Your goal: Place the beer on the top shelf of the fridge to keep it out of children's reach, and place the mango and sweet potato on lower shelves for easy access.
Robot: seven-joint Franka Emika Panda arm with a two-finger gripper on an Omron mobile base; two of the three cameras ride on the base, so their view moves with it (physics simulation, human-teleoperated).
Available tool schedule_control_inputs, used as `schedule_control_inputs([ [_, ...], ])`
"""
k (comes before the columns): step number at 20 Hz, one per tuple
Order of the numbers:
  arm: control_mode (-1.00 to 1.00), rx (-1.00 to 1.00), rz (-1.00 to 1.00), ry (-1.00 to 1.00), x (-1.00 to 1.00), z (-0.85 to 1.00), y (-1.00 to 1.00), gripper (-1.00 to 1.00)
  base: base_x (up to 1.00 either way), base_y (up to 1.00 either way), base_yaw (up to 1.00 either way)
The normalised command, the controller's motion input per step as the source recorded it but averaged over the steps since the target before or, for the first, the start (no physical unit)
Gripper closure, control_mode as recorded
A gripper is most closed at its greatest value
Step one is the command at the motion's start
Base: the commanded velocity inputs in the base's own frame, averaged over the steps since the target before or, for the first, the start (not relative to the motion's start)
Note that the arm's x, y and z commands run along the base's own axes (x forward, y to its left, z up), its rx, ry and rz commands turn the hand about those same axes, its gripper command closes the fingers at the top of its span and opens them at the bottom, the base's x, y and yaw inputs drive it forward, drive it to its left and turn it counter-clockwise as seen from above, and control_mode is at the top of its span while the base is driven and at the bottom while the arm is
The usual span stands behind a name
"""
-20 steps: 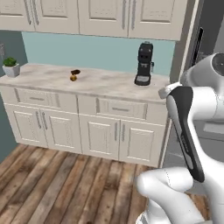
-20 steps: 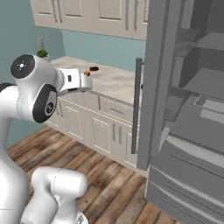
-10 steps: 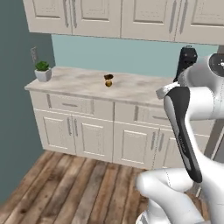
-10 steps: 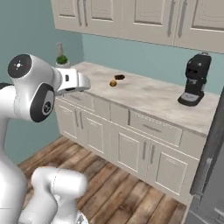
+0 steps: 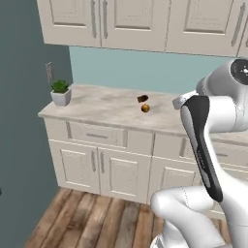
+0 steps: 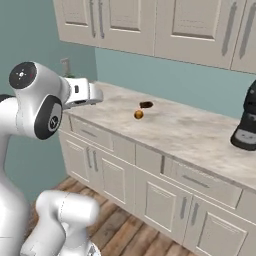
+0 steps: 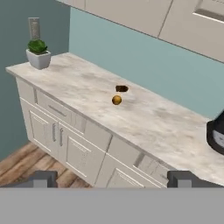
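Kitchen with beige panelled cupboards [image 5: 131,24] above a marbled worktop [image 7: 78,94] set against a teal wall. My tool [image 7: 113,178] hangs high and well back from the worktop, its jaws spread wide with nothing between them. Far ahead of the tool lie the mango [image 7: 116,100] and, just beyond it, the sweet potato [image 7: 121,89], close together. A potted plant [image 7: 38,54] stands far left of the tool; a black coffee machine [image 6: 246,125] stands at right.

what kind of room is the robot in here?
A rendered home kitchen, by the look of it: a marble-look counter over beige panelled cupboards, a dark coffee machine on top, and a small potted plant in the corner.
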Motion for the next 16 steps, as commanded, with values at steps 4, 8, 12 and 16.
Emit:
schedule_control_inputs([
  [4, 1.0, 0.0, 0.0, 0.0, 0.0, 0.0, 0.0, -1.0, 0.95, 0.33, -0.07],
  [8, 1.0, 0.0, 0.0, 0.0, 0.0, 0.0, 0.0, -1.0, 0.95, 0.22, -0.09],
  [12, 1.0, 0.0, 0.0, 0.0, 0.0, 0.0, 0.0, -1.0, 0.86, 0.08, -0.17],
  [16, 1.0, 0.0, 0.0, 0.0, 0.0, 0.0, 0.0, -1.0, 0.65, 0.0, -0.27],
])
